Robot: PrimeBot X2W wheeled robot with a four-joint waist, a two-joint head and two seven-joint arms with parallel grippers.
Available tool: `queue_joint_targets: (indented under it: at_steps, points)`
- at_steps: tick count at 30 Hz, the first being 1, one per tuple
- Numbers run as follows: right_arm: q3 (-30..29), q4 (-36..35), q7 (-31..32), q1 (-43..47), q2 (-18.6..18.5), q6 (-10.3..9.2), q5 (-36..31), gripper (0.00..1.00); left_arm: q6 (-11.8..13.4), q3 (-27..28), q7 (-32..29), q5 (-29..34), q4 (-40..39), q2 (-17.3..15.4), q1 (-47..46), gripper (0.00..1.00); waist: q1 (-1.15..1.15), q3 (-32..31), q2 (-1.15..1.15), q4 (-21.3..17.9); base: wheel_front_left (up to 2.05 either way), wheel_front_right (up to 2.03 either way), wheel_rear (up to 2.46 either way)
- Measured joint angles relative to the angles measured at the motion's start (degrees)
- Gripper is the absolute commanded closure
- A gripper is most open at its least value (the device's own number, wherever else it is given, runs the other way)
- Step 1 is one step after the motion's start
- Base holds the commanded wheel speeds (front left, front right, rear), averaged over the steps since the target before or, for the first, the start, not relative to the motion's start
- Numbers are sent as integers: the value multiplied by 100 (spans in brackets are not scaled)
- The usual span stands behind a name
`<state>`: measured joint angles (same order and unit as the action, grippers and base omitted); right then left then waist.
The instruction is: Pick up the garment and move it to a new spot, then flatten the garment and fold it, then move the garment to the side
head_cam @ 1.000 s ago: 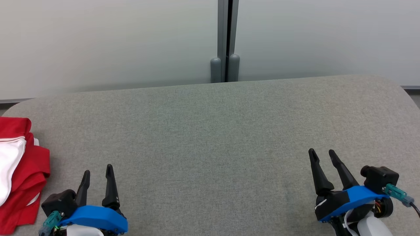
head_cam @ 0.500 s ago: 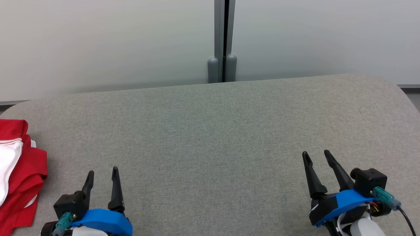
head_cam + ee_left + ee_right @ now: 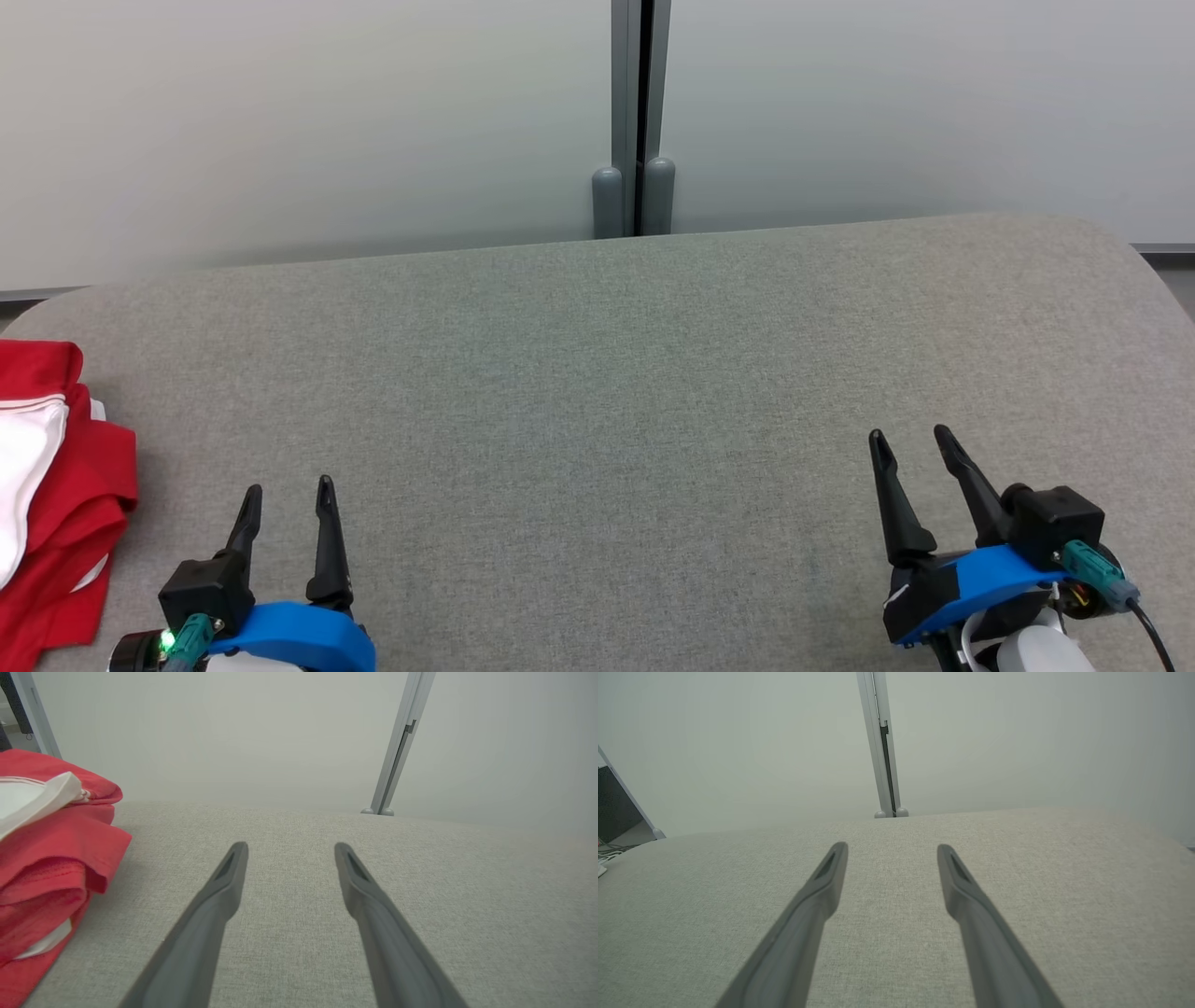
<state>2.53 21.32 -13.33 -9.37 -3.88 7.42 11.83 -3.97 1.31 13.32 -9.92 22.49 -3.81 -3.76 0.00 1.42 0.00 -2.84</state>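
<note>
Garment (image 3: 56, 504) folded, sitting at counter (image 3: 597, 373) left edge, near left fingers (image 3: 327, 551), not touching. Last second: left arm eased back slightly, right barely moved, garment unmoved. Left fingers and right fingers (image 3: 894, 495) spread wide, empty. You're likely done: arms parked, all steps look complete.

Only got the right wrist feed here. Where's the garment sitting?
Observer: The red-and-white fabric garment lies at the far left edge of the grey fabric table, partly cut off in the head view.
Operator: Anything holding it?
Observer: No. The left gripper is open and sits to the garment's right, apart from it.
Operator: Flat or bunched?
Observer: Layered in a stack, with a white part on top in the left wrist view.
</note>
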Motion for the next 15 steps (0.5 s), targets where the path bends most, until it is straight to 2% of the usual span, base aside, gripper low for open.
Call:
queue_joint_targets:
  at_steps: [15]
  points:
    - [-252,115,-154,16,82,5,-791,0,76,158,153,638,34,54,106,0,0,-5,0,-8,0,0,0]
